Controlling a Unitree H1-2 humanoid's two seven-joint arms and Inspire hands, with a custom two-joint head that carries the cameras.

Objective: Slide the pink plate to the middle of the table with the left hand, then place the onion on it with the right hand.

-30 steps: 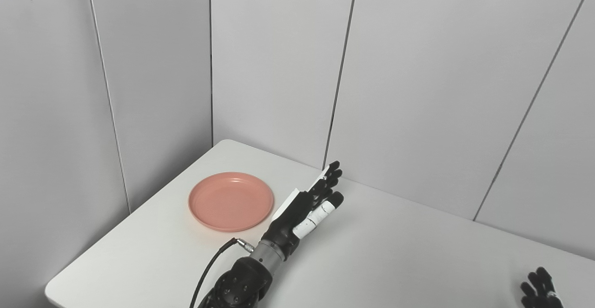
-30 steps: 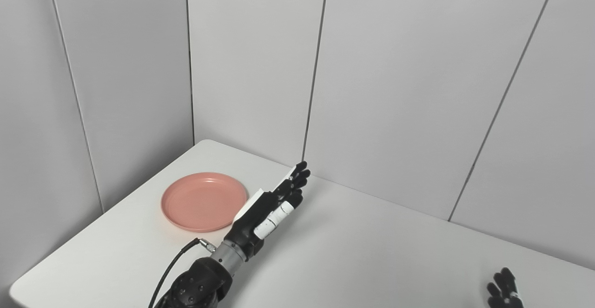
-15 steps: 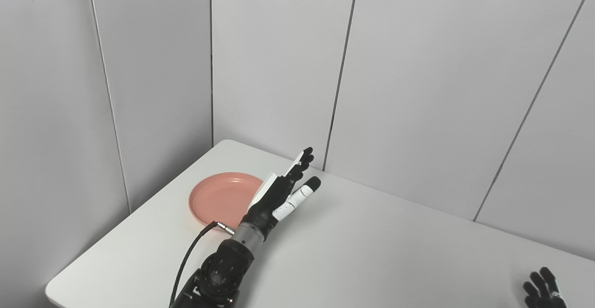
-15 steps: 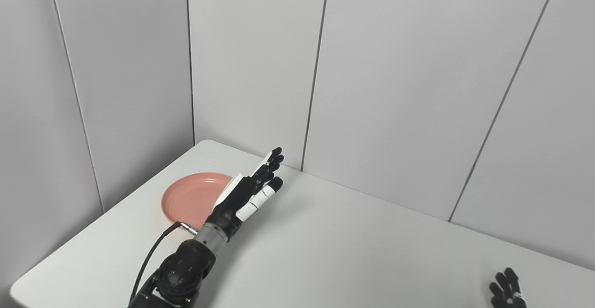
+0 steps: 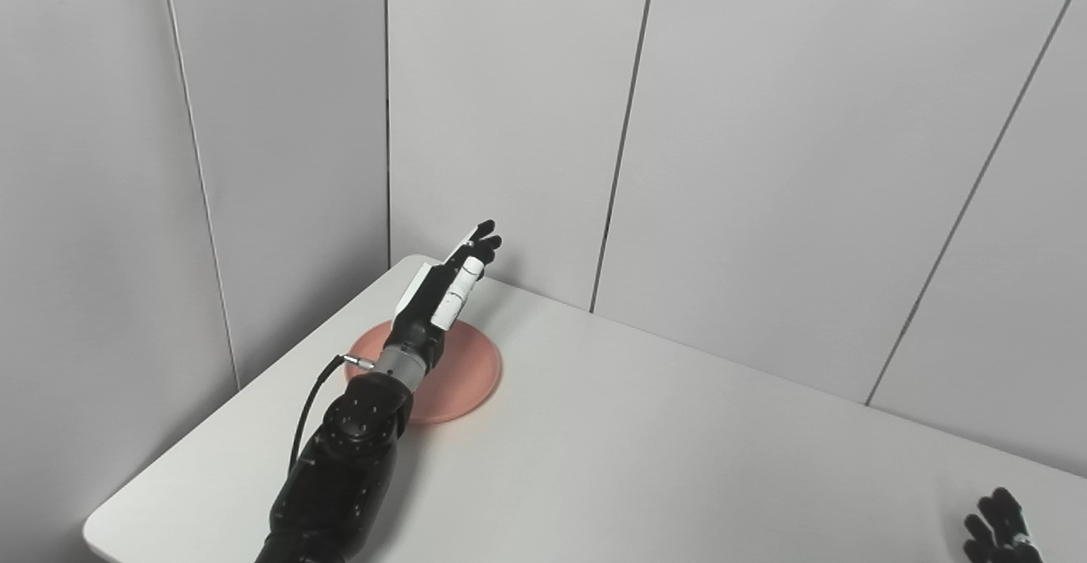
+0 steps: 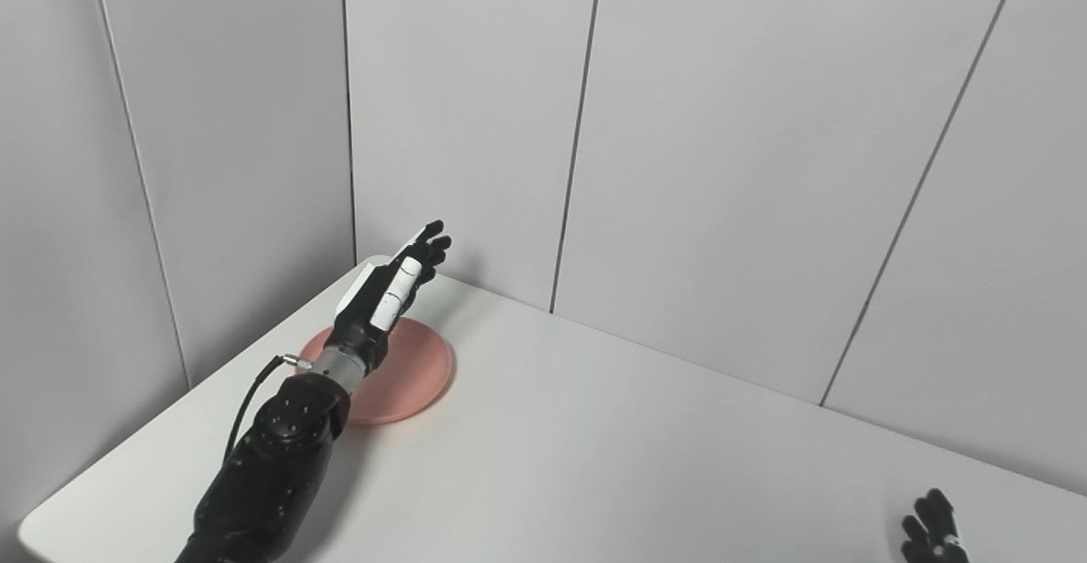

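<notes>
No legible brand, label or writing anywhere. Pink plate (image 5: 463, 374): round, smooth, matte salmon-pink with a shallow raised rim, lying flat near the far left corner of the white desk (image 5: 645, 453) (a plain, smooth top with rounded corners), partly covered by the left forearm crossing above it. Left hand (image 5: 446, 291): black with white plastic panels, fingers (image 5: 484, 240) stretched out straight and close together, holding nothing, reaching past the plate's far rim toward the grey panelled wall (image 5: 764, 147); whether touching the plate or raised above it, cannot tell. Thin black cable (image 5: 310, 410) looping from the metallic wrist cuff down along the glossy black forearm. Right hand (image 6: 932, 533): only black fingertips showing at the bottom right edge, fingers spread apart, empty, well apart from the plate.
</notes>
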